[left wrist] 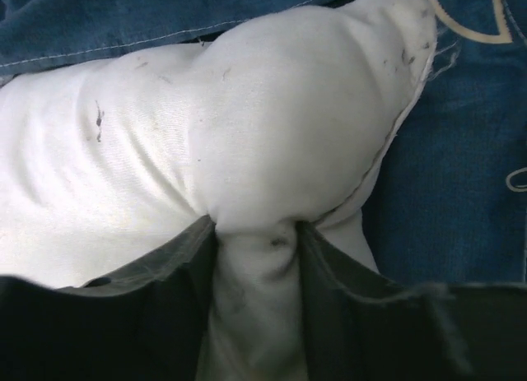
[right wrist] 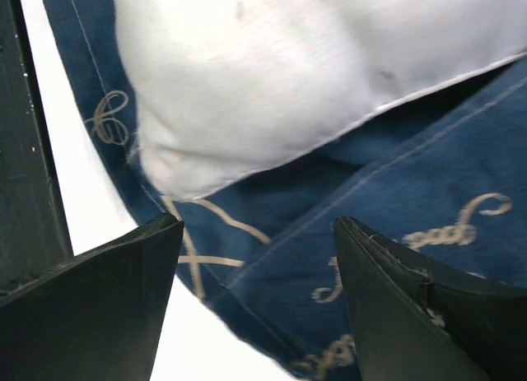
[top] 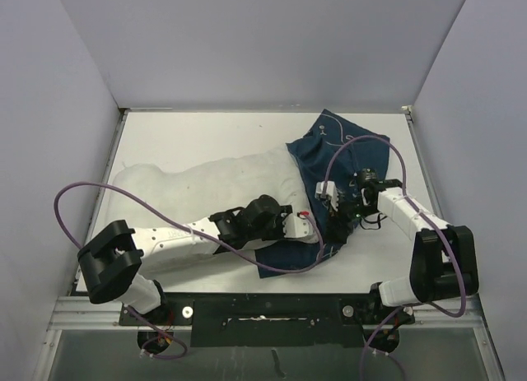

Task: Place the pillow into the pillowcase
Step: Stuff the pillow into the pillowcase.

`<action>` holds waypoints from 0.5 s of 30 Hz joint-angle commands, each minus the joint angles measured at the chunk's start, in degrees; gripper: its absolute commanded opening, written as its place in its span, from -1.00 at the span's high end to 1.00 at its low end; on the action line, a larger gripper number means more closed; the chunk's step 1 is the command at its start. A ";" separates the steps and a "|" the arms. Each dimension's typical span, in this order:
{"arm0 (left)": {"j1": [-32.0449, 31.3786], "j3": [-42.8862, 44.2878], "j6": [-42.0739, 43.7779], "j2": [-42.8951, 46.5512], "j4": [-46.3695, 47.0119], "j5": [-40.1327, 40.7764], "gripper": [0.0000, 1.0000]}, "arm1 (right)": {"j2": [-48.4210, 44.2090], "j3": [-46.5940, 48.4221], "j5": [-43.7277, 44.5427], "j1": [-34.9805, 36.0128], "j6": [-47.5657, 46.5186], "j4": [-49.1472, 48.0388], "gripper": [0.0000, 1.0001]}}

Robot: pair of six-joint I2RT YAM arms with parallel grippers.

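The white pillow (top: 206, 188) lies across the table from the left toward the middle. Its right end reaches into the navy pillowcase (top: 346, 155), which spreads to the right and under that end. My left gripper (top: 311, 227) sits at the pillow's near right corner. In the left wrist view its jaws are shut on a pinched fold of the pillow (left wrist: 247, 118), left gripper (left wrist: 257, 262), with pillowcase (left wrist: 461, 151) cloth around it. My right gripper (top: 333, 202) hovers just beyond, open (right wrist: 257, 229), over the pillowcase (right wrist: 395, 175) hem below the pillow (right wrist: 288, 68) corner, with nothing between its fingers.
White walls enclose the table (top: 206, 134) on the left, back and right. Purple cables (top: 123, 192) loop over both arms. A dark upright part (right wrist: 25, 151) fills the left edge of the right wrist view, beside bare table (right wrist: 90, 208).
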State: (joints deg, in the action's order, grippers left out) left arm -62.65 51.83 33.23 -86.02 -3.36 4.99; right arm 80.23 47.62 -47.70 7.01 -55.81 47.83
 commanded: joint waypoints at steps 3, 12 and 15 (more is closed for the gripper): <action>4.44 3.09 -5.00 -1.21 4.36 -7.32 0.87 | 3.60 2.87 10.15 3.37 10.66 -6.33 -0.46; 6.96 1.65 -10.35 1.22 7.29 -13.38 1.00 | 10.07 5.34 26.14 5.38 22.60 -13.03 -0.33; 7.14 1.55 -11.17 1.54 7.63 -14.13 1.00 | 10.14 5.29 25.77 6.58 23.47 -13.77 -0.26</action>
State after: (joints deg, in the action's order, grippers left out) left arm -56.03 52.49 24.99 -86.39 0.14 -5.67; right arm 91.02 50.78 -24.86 11.84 -36.18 37.21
